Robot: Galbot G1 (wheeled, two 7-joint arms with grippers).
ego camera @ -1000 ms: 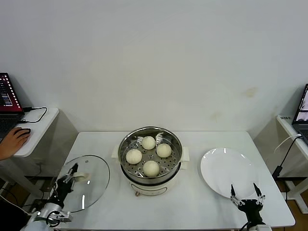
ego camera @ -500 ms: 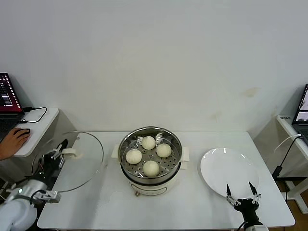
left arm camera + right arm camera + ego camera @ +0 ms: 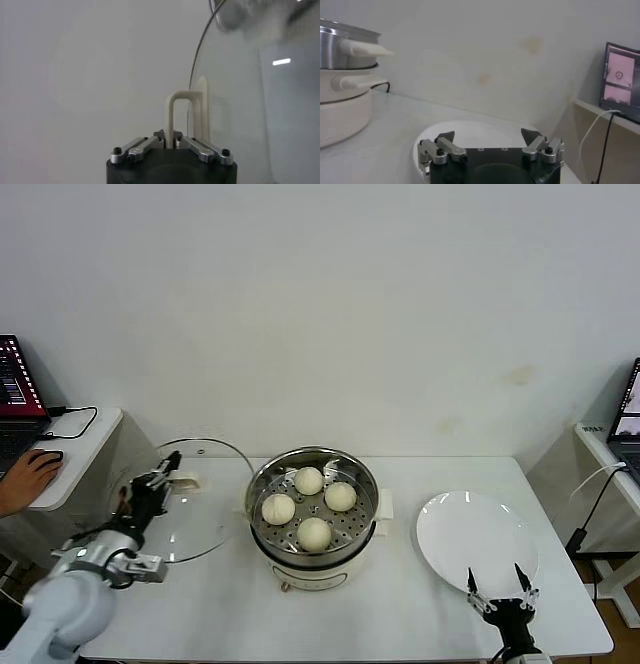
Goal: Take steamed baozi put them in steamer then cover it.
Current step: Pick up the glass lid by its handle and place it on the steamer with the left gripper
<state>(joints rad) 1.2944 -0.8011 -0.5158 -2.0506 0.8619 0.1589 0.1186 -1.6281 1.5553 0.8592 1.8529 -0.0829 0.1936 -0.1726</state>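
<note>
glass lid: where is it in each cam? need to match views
Head view: glass lid lifted left of the steamer, its handle in the left pincer.
Left wrist view: lid fills the side past the pincer.
Right wrist view: not in it.
Shared landmark: the lid's white handle.

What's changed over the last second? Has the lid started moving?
Yes. The left gripper, shut on the glass lid by its white handle, has lifted it off the table and carried it, tilted, toward the steamer; its rim is now beside the pot, not over it. The four baozi and the white plate are unmoved. The right gripper stays open near the plate's front edge.
</note>
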